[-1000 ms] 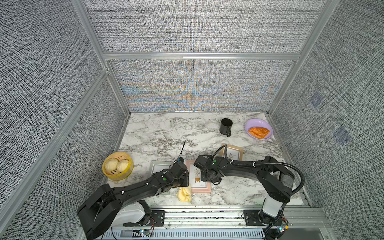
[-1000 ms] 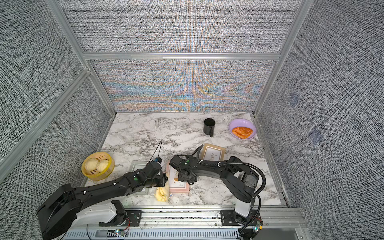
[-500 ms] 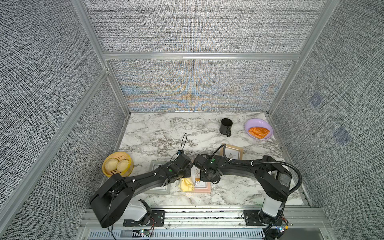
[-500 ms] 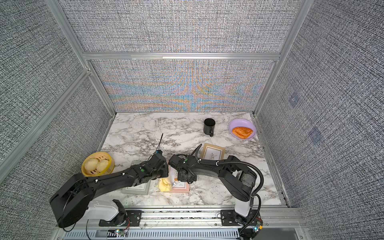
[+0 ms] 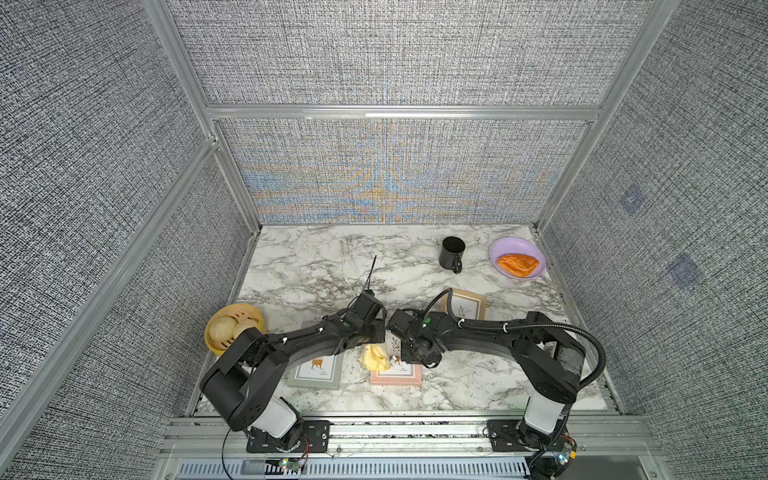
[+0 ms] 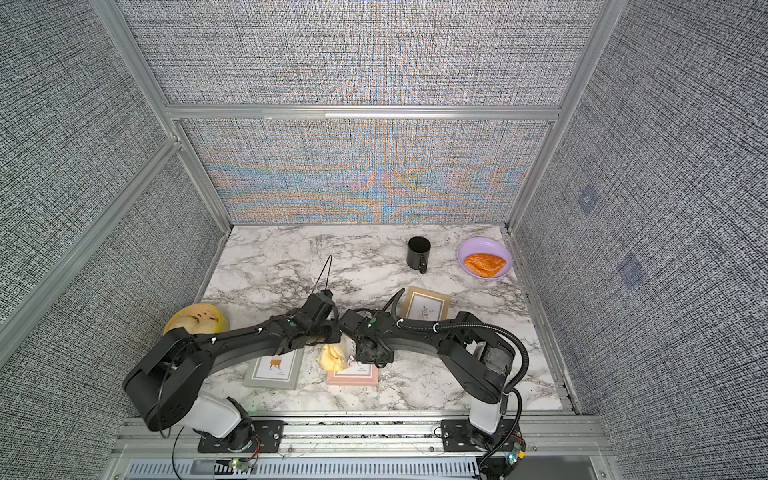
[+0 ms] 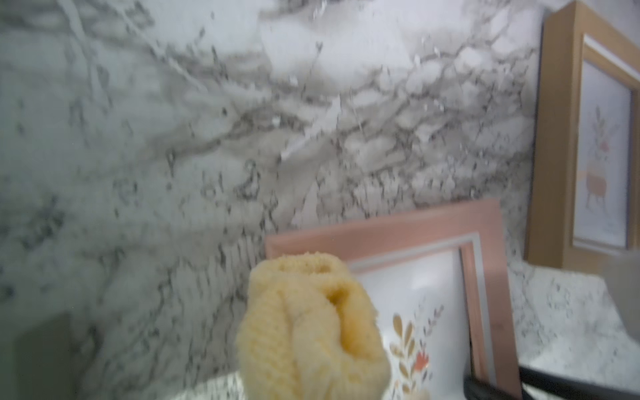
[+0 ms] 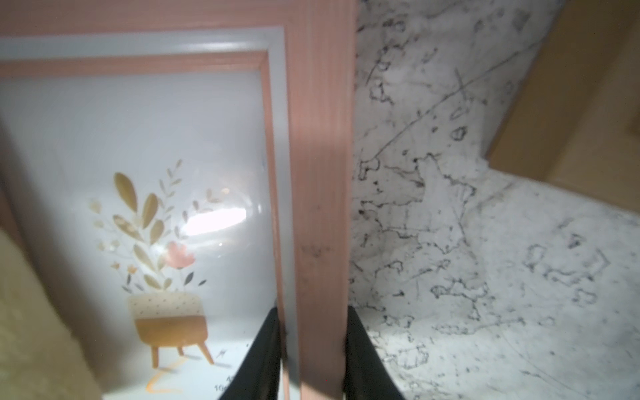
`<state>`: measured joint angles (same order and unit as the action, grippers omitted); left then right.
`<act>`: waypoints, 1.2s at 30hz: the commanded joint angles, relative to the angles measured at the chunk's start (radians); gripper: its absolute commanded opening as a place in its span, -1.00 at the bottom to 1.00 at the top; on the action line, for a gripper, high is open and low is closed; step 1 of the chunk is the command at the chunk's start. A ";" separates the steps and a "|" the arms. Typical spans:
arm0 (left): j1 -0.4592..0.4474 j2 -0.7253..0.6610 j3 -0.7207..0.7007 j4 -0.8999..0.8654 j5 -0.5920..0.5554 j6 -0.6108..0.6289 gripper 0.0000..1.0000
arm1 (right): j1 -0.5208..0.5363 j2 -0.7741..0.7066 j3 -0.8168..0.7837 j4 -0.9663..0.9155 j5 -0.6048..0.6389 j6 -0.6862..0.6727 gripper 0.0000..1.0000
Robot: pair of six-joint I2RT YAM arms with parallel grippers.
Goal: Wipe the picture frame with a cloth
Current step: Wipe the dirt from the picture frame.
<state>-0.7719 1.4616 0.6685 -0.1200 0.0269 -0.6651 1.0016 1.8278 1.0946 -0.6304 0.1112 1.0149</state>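
Closed tight, the left gripper is seen holding a bunched, soft pale-yellow fabric cloth, which hangs from it in a rounded wad. In both top views the cloth is placed at the left edge of a flat pink wooden picture frame, partly over that edge and partly over the white, grey-veined marble table. In the left wrist view it is shown in front of the frame's corner and glass; whether the glass is touched cannot be told.

The right gripper is set part open astride the pink frame's side rail, with one black finger set on the inner side and the other on the outer side. A potted-plant print is seen under the glass.

A grey-green picture frame is laid just left of the cloth, partly covered by the left arm. A light-wood picture frame is laid behind the right arm. Farther back, a black mug is stood near a lilac plate on which an orange pastry is laid. A round yellow basket with pale buns is placed at the table's left edge.
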 commanded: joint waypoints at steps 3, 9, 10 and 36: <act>-0.079 -0.157 -0.127 -0.089 -0.007 -0.114 -1.00 | 0.002 0.045 -0.047 -0.030 -0.058 0.014 -0.43; -0.087 -0.183 -0.169 -0.070 -0.081 -0.144 -1.00 | -0.015 0.008 -0.002 -0.076 -0.079 -0.027 -0.12; -0.087 -0.168 -0.152 -0.076 -0.099 -0.138 -1.00 | -0.022 -0.005 0.010 -0.089 -0.083 -0.040 -0.05; -0.084 -0.066 -0.024 -0.104 -0.125 -0.041 -1.00 | -0.254 0.111 0.227 0.014 -0.237 -0.378 -0.02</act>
<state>-0.8566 1.3937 0.6392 -0.2108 -0.0948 -0.7254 0.7521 1.9362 1.3212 -0.6361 -0.1104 0.6456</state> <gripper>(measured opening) 0.081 0.500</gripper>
